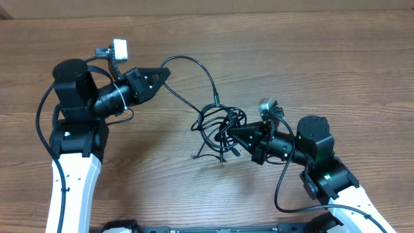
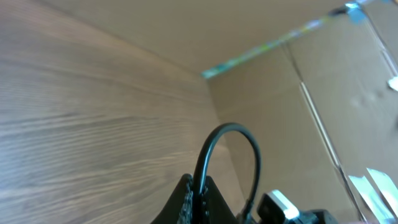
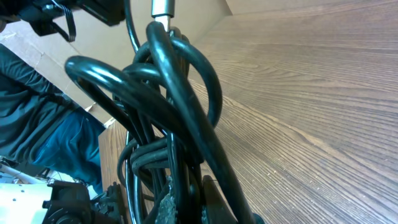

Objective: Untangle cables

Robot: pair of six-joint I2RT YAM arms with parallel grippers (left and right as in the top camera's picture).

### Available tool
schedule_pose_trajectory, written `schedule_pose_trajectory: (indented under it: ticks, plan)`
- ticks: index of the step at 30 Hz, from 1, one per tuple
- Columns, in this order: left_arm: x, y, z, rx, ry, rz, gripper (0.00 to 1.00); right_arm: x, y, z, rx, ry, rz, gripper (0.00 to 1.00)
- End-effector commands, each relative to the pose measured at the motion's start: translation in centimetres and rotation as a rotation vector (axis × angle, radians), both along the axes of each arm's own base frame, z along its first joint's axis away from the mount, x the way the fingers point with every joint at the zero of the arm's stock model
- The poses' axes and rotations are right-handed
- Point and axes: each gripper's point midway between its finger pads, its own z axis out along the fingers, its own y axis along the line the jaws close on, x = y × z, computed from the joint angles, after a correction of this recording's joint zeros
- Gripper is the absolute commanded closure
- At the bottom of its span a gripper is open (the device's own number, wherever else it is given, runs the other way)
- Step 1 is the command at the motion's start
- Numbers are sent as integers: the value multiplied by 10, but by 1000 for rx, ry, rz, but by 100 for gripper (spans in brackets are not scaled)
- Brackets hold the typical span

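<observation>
A knot of thin black cables (image 1: 217,126) hangs above the middle of the wooden table (image 1: 291,52), with plug ends trailing toward the front. One strand (image 1: 194,65) arcs up and left from the knot to my left gripper (image 1: 167,73), which is shut on it. In the left wrist view that cable (image 2: 208,152) rises in a loop from between the closed fingers (image 2: 186,199). My right gripper (image 1: 223,134) is shut on the right side of the tangle. In the right wrist view several loops (image 3: 168,93) fill the frame, clamped between the fingers (image 3: 168,205).
Cardboard panels (image 2: 298,106) and a person in blue trousers (image 3: 56,149) stand beyond the table's edge. Thick black robot cables hang by each arm base (image 1: 42,116).
</observation>
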Motion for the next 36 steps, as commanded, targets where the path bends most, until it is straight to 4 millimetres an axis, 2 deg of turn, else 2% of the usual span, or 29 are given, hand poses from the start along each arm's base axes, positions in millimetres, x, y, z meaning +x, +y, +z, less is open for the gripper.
schedule_pose_trajectory:
  ticks: [1, 5, 6, 7, 8, 10, 11, 16, 21, 25, 28, 33, 35, 36]
  plan:
    - [16, 34, -9, 93, 36, 211, 96, -1, 0, -1, -3, -2, 5, 96]
    - [13, 38, -22, 111, 94, 240, 93, -1, 0, -1, -3, -3, 4, 96]
    - [13, 38, -22, 111, 94, 240, 83, 0, 0, -1, -3, -3, 4, 96]
    - [12, 36, -21, 103, 93, 223, 59, 0, 0, 0, -2, -4, 4, 96]
    - [11, 34, -20, 99, 93, 214, 43, 0, 0, 0, -2, -4, 4, 96]
    - [8, 28, -19, 86, 92, 180, 7, 0, 0, -1, -2, -3, 4, 96]
    - [7, 25, -18, 82, 91, 168, 0, 0, 0, -1, -2, -3, 4, 96]
    - [-2, 10, -22, 115, 69, 87, 0, 0, 0, -1, -2, -3, 4, 96]
    - [-29, -21, -26, 188, -36, -139, 0, 0, 0, 0, 3, 3, 2, 96]
    - [-47, -37, -38, 277, -110, -268, 0, 3, 1, 14, 82, 56, -24, 96]
    - [-52, -40, -42, 314, -143, -307, 1, 5, 2, 21, 135, 106, -40, 96]
    - [-54, -40, -45, 353, -190, -335, 14, 7, 2, 30, 215, 205, -67, 96]
    - [-55, -40, -45, 360, -198, -341, 16, 9, 0, 30, 236, 250, -84, 96]
    - [-57, -41, -44, 353, -209, -356, 23, 12, -5, 29, 269, 325, -113, 96]
